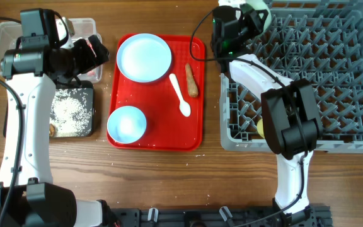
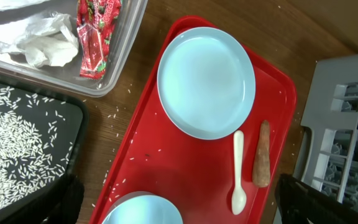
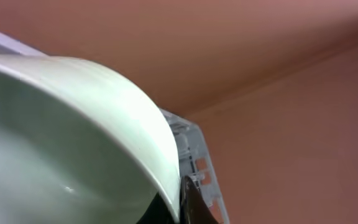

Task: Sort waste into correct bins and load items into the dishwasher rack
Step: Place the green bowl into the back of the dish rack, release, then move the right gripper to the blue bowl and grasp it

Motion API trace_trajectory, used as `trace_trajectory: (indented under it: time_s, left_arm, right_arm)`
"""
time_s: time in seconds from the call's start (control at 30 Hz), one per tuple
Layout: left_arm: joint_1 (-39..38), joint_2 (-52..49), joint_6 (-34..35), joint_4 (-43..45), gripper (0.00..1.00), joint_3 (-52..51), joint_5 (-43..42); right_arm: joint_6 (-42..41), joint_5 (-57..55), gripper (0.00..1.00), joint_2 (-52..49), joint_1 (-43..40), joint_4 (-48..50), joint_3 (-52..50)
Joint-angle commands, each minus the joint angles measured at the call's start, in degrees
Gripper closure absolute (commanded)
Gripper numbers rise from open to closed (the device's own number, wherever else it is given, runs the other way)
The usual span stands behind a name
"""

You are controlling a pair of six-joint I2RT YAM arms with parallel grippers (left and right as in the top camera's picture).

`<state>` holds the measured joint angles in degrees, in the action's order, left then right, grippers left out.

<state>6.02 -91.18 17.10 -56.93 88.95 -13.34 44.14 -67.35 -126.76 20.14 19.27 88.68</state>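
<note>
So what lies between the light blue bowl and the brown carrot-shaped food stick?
The white plastic spoon, on the flat red tray, close beside the stick; the overhead view shows it.

1. Serving tray [image 1: 162,129]: flat red, flecked with a few white grains.
2. Plate [image 1: 144,57]: pale blue, plain.
3. Light blue bowl [image 1: 126,123]: no pattern.
4. Spoon [image 1: 180,94]: white.
5. Food stick [image 1: 191,80]: mottled brown.
6. Black tray [image 1: 93,107]: speckled with white rice grains [image 2: 17,143].
7. Tub [image 1: 84,26]: clear.
8. Wrapper [image 2: 92,37]: red with white print.
9. Crumpled paper [image 2: 45,43]: white.
10. Rack [image 1: 333,63]: grey, open lattice.
11. Pale green bowl [image 3: 73,143]: plain, glossy.
12. Cup [image 1: 260,128]: yellow, glimpsed through the rack.
13. Table [image 1: 169,183]: brown wood grain.
14. Robot arms [image 1: 21,126]: white shells, black joints.
</note>
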Motion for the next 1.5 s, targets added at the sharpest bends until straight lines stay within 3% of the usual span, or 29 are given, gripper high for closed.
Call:
trace_trajectory:
  time_s: [0.0, 0.13, 0.2, 0.3, 0.4, 0.47, 0.63, 0.83, 0.93, 1.0, 1.1, 1.2, 1.3, 1.37, 1.47]
  left_arm:
    - [0.26, 0.00, -0.11, 0.07, 0.00, 0.37, -0.07]
    - [0.26, 0.00, -0.11, 0.07, 0.00, 0.37, -0.07]
    - [0.26, 0.00, -0.13, 0.07, 0.00, 0.37, -0.07]
    - [0.26, 0.00, -0.11, 0.07, 0.00, 0.37, -0.07]
    - [0.26, 0.00, -0.11, 0.07, 0.00, 0.37, -0.07]
    - [0.26, 0.00, -0.13, 0.07, 0.00, 0.37, -0.07]
    - [0.26, 0.00, -0.11, 0.07, 0.00, 0.37, -0.07]
    - [0.26, 0.00, -0.11, 0.07, 0.00, 0.37, -0.07]
    - [0.26, 0.00, -0.11, 0.07, 0.00, 0.37, -0.07]
    - [0.26, 0.00, -0.11, 0.07, 0.00, 0.37, -0.07]
    - [0.26, 0.00, -0.11, 0.07, 0.00, 0.37, -0.07]
    - [0.26, 0.00, -0.11, 0.07, 0.00, 0.37, -0.07]
    - [0.26, 0.00, -0.11, 0.07, 0.00, 0.37, -0.07]
    - [0.26, 0.00, -0.11, 0.07, 0.00, 0.37, -0.07]
    - [0.26, 0.00, -0.11, 0.07, 0.00, 0.37, -0.07]
  right_arm:
    - [-5.77, -1.46, 0.96, -0.92, 0.15, -3.43, 0.46]
    - [-4.98, -1.51, 0.93, -0.92, 1.66, -3.50, 0.46]
    - [-4.85, -2.47, 0.78, -0.92, 3.28, -3.54, 0.46]
    - [-3.56, -4.39, 0.67, -0.92, 4.81, -3.52, 0.46]
    - [-3.63, -5.20, 0.36, -0.92, 6.14, -3.50, 0.46]
    - [-3.61, -5.18, 0.24, -0.90, 6.95, -3.50, 0.46]
    - [-5.99, -5.07, 0.00, -0.20, 8.79, -3.26, 0.46]
    - [-9.88, 1.44, 0.00, 7.89, 13.40, -3.37, 0.46]
    - [-15.32, 2.73, 0.00, 12.70, 16.31, -9.64, 0.46]
    - [-21.90, 9.01, 0.01, 15.17, 18.51, -19.71, 0.46]
    - [-40.54, 31.19, 0.00, 17.81, 21.53, -40.11, 0.46]
    - [-55.78, 53.11, 0.00, 18.14, 21.90, -49.13, 0.46]
    - [-69.99, 80.46, 0.04, 17.86, 21.84, -51.30, 0.00]
    - [-76.26, 84.78, 0.10, 17.05, 22.75, -49.18, -1.11]
    - [-82.66, 81.83, 0.24, 14.64, 25.29, -48.50, -2.99]
